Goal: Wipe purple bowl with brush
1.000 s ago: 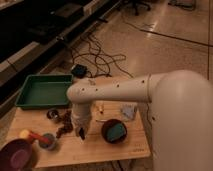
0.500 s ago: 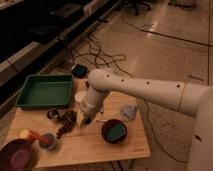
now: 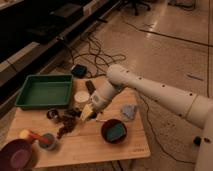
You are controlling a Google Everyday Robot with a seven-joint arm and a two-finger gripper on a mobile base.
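Looking from the near edge of the table (image 3: 100, 150), we find the purple bowl (image 3: 17, 155) at lower left, partly cut off by the frame. At centre frame the gripper (image 3: 88, 115) hangs high over the tabletop, fingers pressed together, well apart from that bowl. We cannot pick out the brush. A green tray (image 3: 44, 91) sits farther back, at left.

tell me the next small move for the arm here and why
Likely swing the pincer toward the purple bowl, which sits at the table corner in the lower left of the view. The pincer is shut over mid-table beside dark clutter, well apart from the bowl, with a small cup roughly between them. I can't tell whether the brush is in its grip.
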